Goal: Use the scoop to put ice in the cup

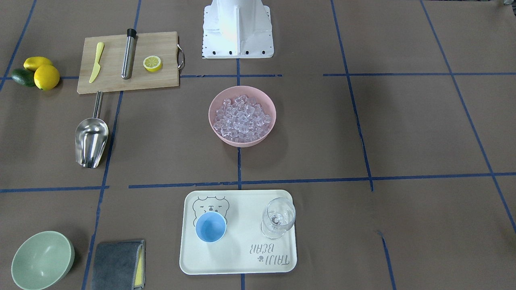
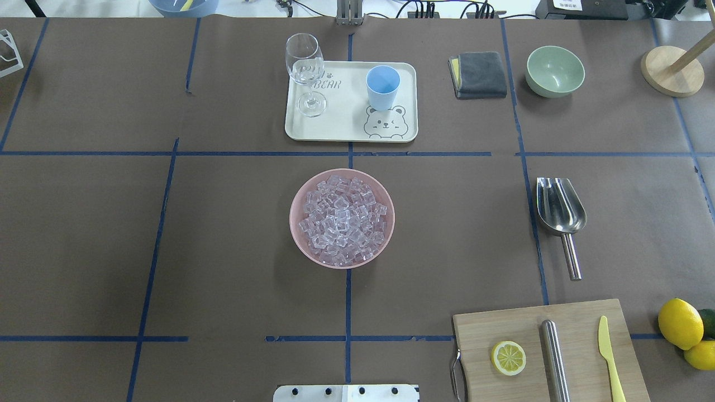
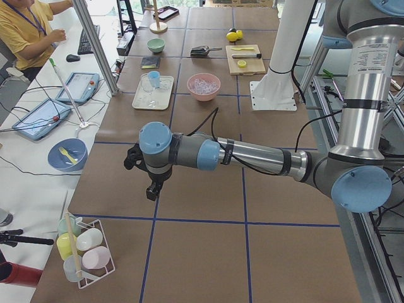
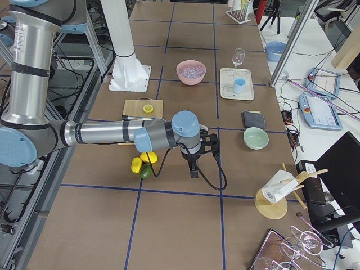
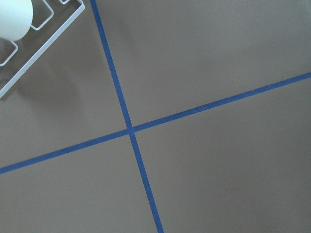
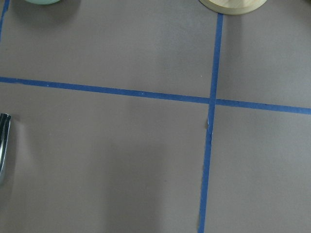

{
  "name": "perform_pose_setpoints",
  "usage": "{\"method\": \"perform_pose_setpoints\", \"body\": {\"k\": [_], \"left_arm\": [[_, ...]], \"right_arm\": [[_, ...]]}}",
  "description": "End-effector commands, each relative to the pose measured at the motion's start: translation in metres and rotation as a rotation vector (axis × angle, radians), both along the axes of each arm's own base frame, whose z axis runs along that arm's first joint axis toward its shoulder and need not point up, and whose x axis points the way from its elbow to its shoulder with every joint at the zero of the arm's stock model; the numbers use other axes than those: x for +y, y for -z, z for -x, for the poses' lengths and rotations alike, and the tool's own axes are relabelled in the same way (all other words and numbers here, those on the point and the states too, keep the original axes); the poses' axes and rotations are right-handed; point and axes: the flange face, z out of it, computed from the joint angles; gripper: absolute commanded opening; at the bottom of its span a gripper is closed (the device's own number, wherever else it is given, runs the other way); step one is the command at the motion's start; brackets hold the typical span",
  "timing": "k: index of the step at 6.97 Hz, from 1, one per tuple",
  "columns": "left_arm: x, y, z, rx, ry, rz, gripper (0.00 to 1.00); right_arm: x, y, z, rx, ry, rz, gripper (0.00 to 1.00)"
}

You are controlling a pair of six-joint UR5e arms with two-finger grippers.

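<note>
Scoop [image 2: 560, 215]: flat on the surface [image 2: 223, 251], robot's right side; handle toward the robot, trough away.
Right claw [image 4: 193, 169]: nearer arm; hangs further right, past the lemons [image 4: 143, 161]; opening cannot be told.
Left claw [image 3: 151, 188]: far off left; opening cannot be told.
Ice [image 2: 342, 219]: heaped in pink bowl [image 2: 292, 219], centre.
Cup [image 2: 382, 86]: upright on tray [image 2: 346, 120] beyond.
Room: operator [image 3: 25, 31] at side bench.

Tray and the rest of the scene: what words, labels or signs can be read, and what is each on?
"TAIJI": on the tray, upside down in the front-facing view; spelling not fully certain.
"BEAR": on the tray, beside that word, near a bear drawing; the glass hides part of the print from overhead.
Label on the left arm: too small to read.
Tablet screens: too small to read.
</note>
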Motion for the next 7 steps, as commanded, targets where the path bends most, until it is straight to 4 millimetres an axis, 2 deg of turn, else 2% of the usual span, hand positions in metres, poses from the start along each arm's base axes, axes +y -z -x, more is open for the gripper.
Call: {"method": "perform_pose_setpoints", "body": {"k": [1, 2, 3, 4, 5, 6, 7], "left_arm": [[-0.022, 0.033, 0.0, 0.001, 0.0, -0.129, 1.0], [-0.025, 0.04, -0.002, 0.003, -0.005, -0.201, 1.0], [-0.027, 0.054, -0.003, 0.003, -0.007, -0.243, 1.0], [-0.036, 0.062, -0.003, 0.002, -0.007, -0.261, 1.0], [-0.038, 0.07, -0.026, 0.007, -0.049, -0.292, 1.0], [-0.038, 0.09, -0.048, 0.02, -0.082, -0.431, 1.0], [-0.035, 0.106, -0.11, 0.053, -0.159, -0.546, 1.0]], "right_arm": [[-0.029, 0.015, 0.022, 0.003, 0.02, -0.014, 1.0], [-0.03, 0.013, 0.023, 0.003, 0.02, -0.01, 1.0], [-0.031, 0.013, 0.023, 0.003, 0.02, -0.011, 1.0], [-0.026, 0.009, 0.024, 0.005, 0.032, -0.021, 1.0], [-0.023, 0.005, 0.023, -0.004, 0.026, -0.003, 1.0], [-0.027, 0.011, 0.024, -0.006, 0.023, -0.02, 1.0], [-0.031, 0.017, 0.024, -0.002, 0.023, -0.034, 1.0]]}}
